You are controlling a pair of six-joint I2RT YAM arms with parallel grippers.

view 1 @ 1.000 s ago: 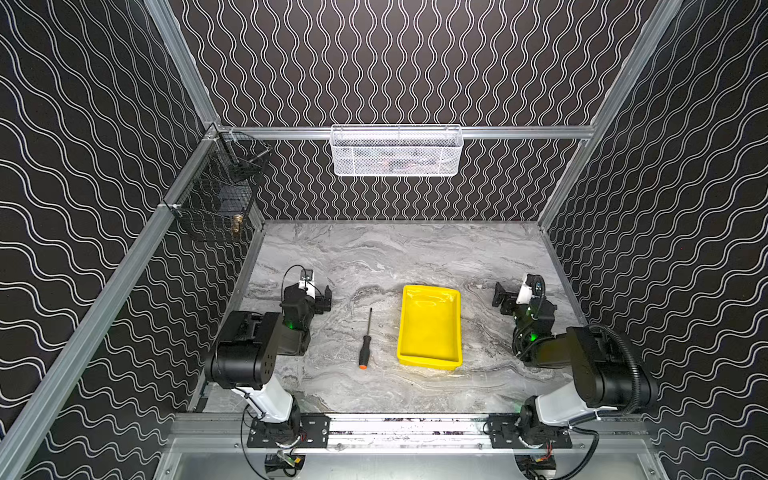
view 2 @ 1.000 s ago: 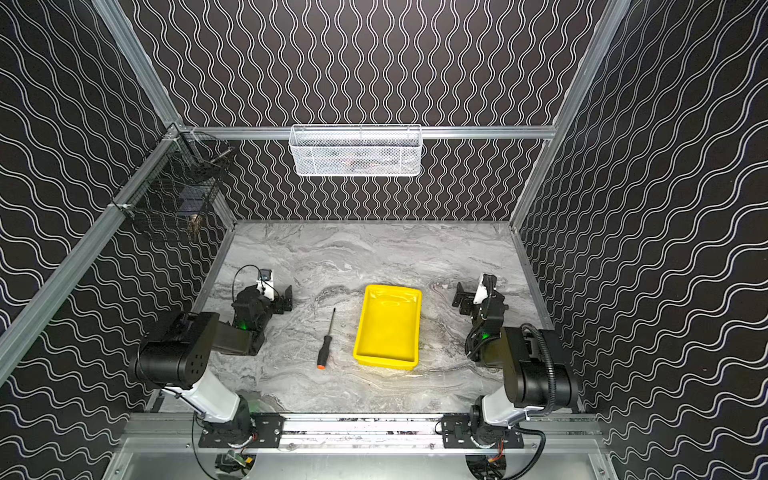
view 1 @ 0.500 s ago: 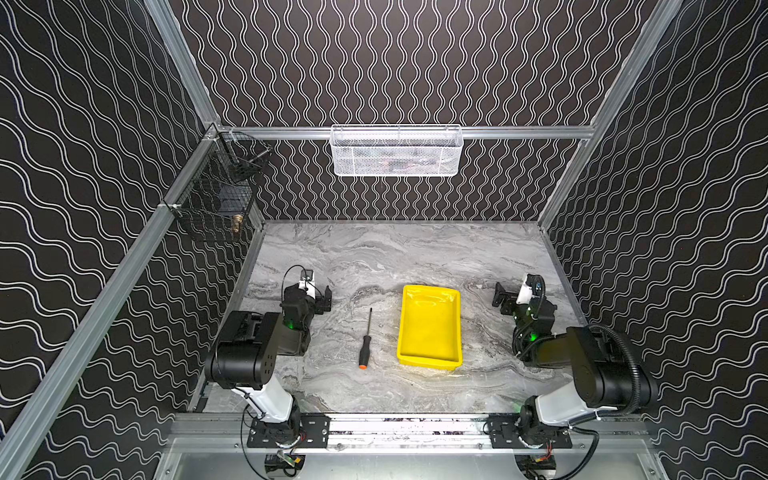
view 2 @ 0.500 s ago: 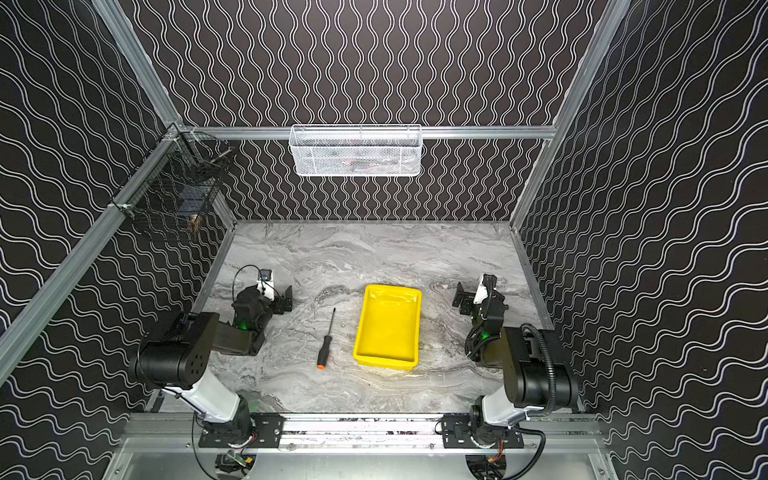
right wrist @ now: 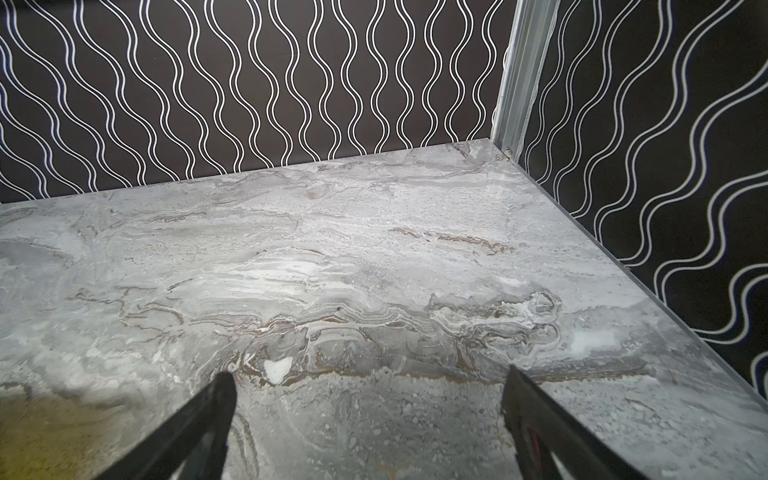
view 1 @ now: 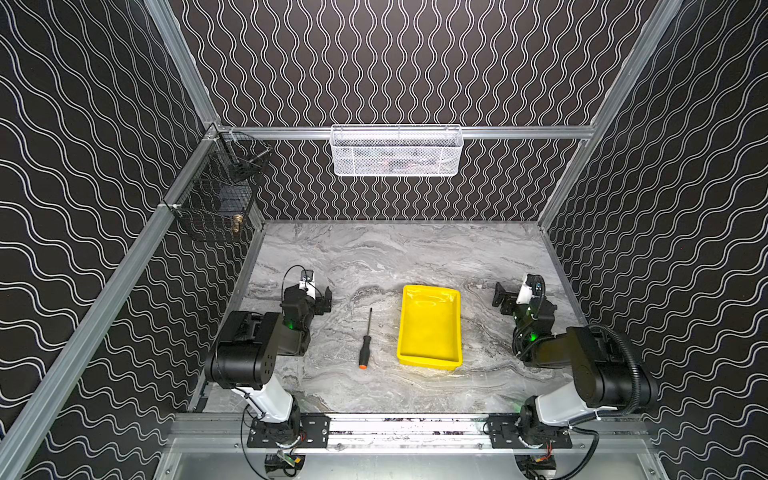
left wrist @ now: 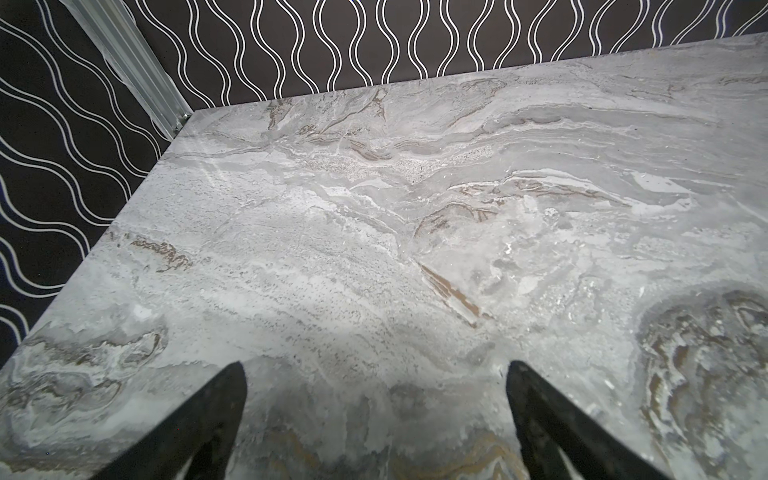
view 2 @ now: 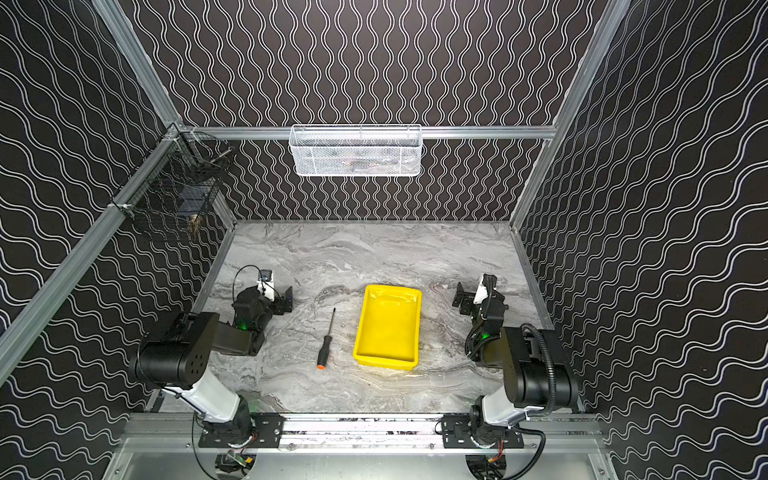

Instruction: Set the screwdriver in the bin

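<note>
The screwdriver (view 1: 366,340) (view 2: 327,338) lies flat on the marble tabletop in both top views, its orange cap toward the front and its thin shaft pointing back. Just to its right stands the yellow bin (view 1: 430,328) (view 2: 388,326), with nothing in it. My left gripper (view 1: 321,300) (view 2: 285,299) (left wrist: 376,365) rests low at the left, behind and left of the screwdriver, open over bare marble. My right gripper (view 1: 503,297) (view 2: 463,299) (right wrist: 368,374) sits right of the bin, also open and holding nothing. Neither wrist view shows the screwdriver or the bin.
A white mesh basket (view 1: 397,151) hangs on the back rail, and a black wire basket (view 1: 216,195) hangs on the left rail. Patterned walls close in the table on three sides. Both arm bases stand on the front rail.
</note>
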